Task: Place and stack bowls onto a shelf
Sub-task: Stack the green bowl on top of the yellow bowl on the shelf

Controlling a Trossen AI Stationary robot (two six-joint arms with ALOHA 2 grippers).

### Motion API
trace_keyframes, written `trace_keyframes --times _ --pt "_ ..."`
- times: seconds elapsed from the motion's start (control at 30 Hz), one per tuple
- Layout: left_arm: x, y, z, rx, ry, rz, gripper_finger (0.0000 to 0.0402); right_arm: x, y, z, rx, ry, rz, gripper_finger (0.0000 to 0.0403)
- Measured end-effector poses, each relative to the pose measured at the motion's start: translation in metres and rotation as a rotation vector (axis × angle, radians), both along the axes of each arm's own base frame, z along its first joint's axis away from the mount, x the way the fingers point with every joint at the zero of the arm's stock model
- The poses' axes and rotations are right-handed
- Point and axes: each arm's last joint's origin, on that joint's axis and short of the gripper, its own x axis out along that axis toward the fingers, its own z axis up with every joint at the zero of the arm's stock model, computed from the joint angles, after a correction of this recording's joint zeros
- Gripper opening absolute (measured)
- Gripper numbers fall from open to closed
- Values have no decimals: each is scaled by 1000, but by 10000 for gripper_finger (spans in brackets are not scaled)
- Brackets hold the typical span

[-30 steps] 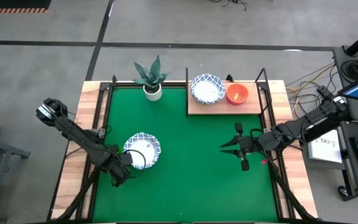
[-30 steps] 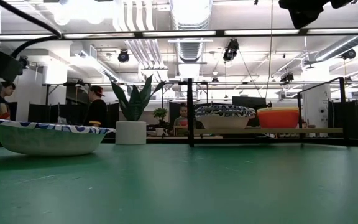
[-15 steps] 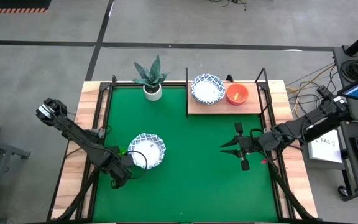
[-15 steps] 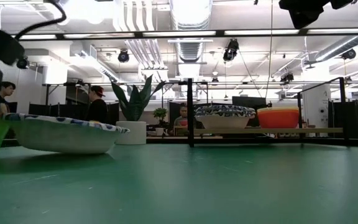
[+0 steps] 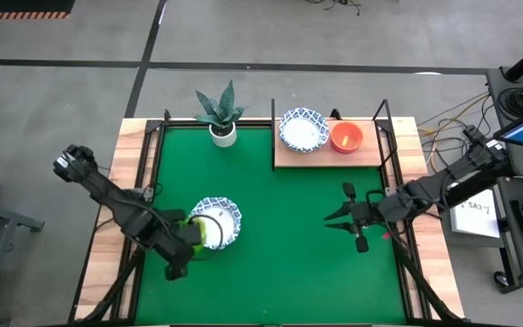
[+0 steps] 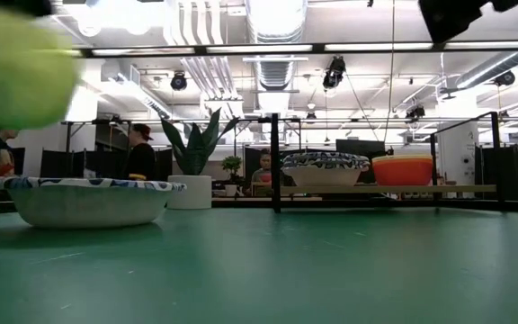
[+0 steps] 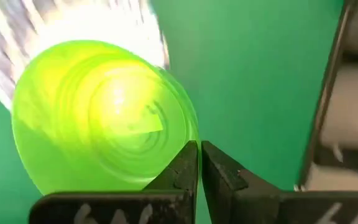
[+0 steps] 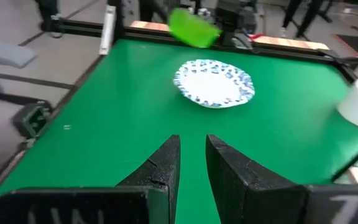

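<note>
A yellow-green bowl (image 7: 98, 115) hangs in the air above the green mat, with my left gripper (image 7: 199, 149) shut on it. In the high view the yellow-green bowl (image 5: 201, 232) overlaps the near left rim of a white bowl with a blue rim (image 5: 218, 221), which rests bottom-down on the mat. The shelf (image 5: 325, 156) at the far right carries another white-and-blue bowl (image 5: 301, 130) and a red bowl (image 5: 346, 137). My right gripper (image 5: 330, 221) hovers over the mat's right part, open by a narrow gap, holding nothing. My left gripper pinches the yellow-green bowl's rim (image 7: 182, 146) between its two fingers, one over the bowl's inside and one outside. The bowl is lifted clear of the mat and tilted (image 8: 192, 28), its hollow turned toward the wrist.
A white pot with a spiky plant (image 5: 221, 118) stands at the mat's far edge, left of the shelf. Black frame posts (image 6: 275, 162) rise at the shelf's corners. The mat's middle (image 5: 280, 236) lies between the two arms. People stand in the room beyond.
My left gripper has shut on the yellow-green bowl's rim and raised it from the mat beside the white bowl, moving a little toward the right. The white-and-blue bowl has slid slightly toward the right. My right arm has kept still.
</note>
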Motion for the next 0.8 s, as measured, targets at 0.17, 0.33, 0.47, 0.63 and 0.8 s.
trace_keyframes --times 0.17,0.33,0.47,0.63,0.8 --pt "34 13 29 171 -183 -95 0 -10 5 5 23 -21 50 66" --pt "72 35 43 352 -243 -250 0 -22 15 10 26 -51 141 66" --pt "102 56 44 476 -253 -361 0 -35 23 15 7 -88 217 66" --pt "134 89 38 583 -289 -445 0 -47 33 19 -45 -144 295 66" --pt "163 115 33 648 -391 -477 0 -53 42 23 -85 -207 372 66"
